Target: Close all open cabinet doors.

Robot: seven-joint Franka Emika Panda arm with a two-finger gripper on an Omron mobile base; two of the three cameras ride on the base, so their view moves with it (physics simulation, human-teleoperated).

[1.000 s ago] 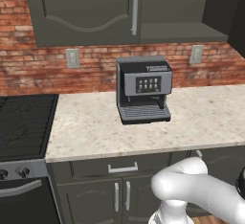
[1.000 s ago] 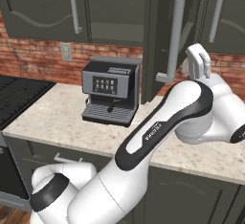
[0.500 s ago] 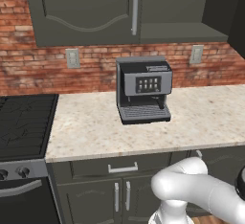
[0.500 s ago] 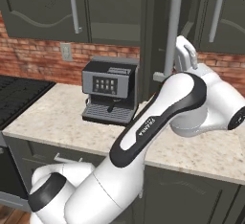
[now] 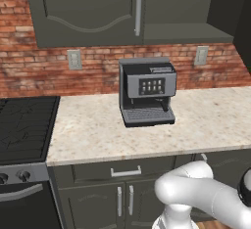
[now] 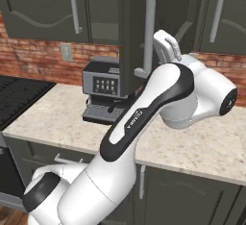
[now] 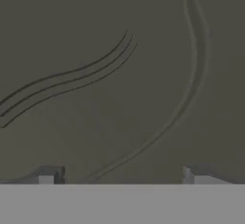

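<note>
Since a second ago the hand has climbed leftward as the open cabinet door (image 6: 137,31) swung, still near its silver bar handle (image 6: 148,27). Both jaws stand well apart and hold nothing; the gripper (image 7: 122,180) nearly touches the door's arched moulding (image 7: 72,82). This door juts toward the near side above the coffee machine (image 6: 103,92), right of the closed cabinet door (image 5: 88,10). I judge it a stiff, light hinged panel, best pushed flat on its face near the handle edge. From the base, the white arm (image 6: 144,108) rises steeply, elbow bent right, wrist raised.
</note>
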